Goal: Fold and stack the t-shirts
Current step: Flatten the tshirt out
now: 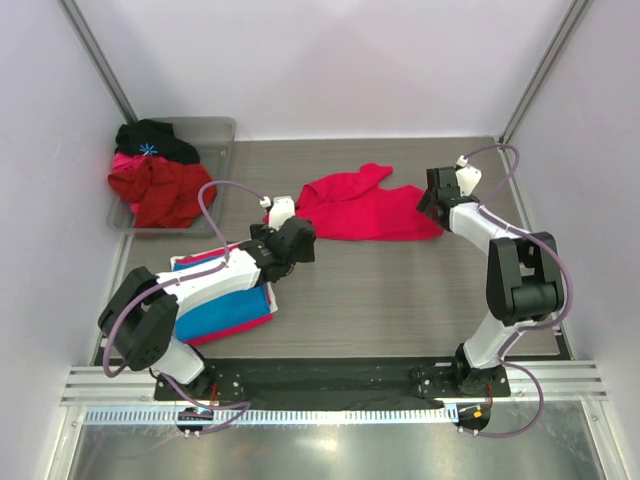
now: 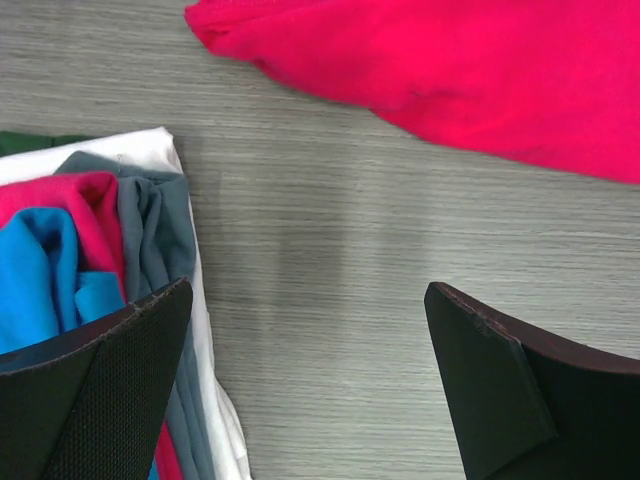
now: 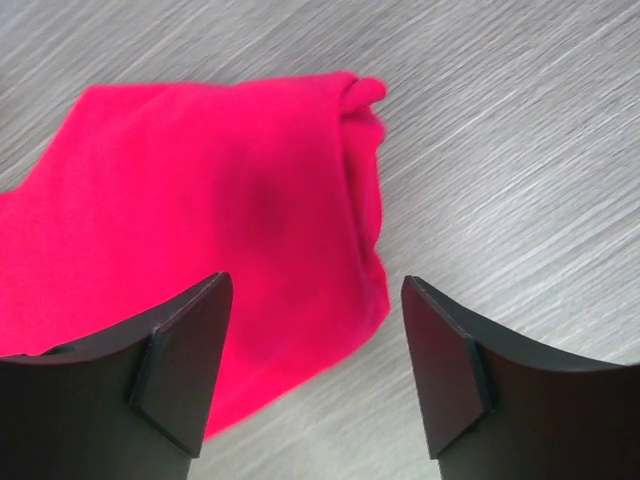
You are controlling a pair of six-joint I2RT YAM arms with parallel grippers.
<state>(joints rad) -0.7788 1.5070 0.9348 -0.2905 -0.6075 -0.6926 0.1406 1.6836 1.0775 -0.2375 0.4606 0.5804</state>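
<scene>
T-shirts lie in two places on the worktop (image 1: 400,290). The crimson-pink t-shirt (image 1: 365,212) lies unfolded and rumpled towards the back, about midway across, with one part reaching up and away from the arms. The blue t-shirt (image 1: 225,318) lies folded in a stack at the near left. In the left wrist view the stack's corner shows blue cloth (image 2: 35,270) bunched against the pink-red t-shirt (image 2: 75,200). A grey layer (image 2: 160,230) and a white layer (image 2: 130,145) sit outside them, and a sliver of green shows at the far edge. The stack and the crimson-pink t-shirt (image 2: 480,70) lie apart, with bare wood-grain worktop between them.

The left gripper (image 1: 290,240) hangs over that bare strip, just beside the stack's right corner. Its jaws (image 2: 308,310) are spread wide with nothing between them. The left arm lies across the stack in the overhead view and hides much of it.

The right gripper (image 1: 435,195) is at the right end of the crimson-pink t-shirt (image 3: 180,200). Its jaws (image 3: 315,290) stand apart and grip nothing; one finger is over the cloth, the other over bare worktop, and the shirt's rolled edge runs between them. Whether the fingertips touch the cloth cannot be told.

A clear bin (image 1: 222,135) at the back left corner holds a black garment (image 1: 155,138) and a heaped red garment (image 1: 160,195).
</scene>
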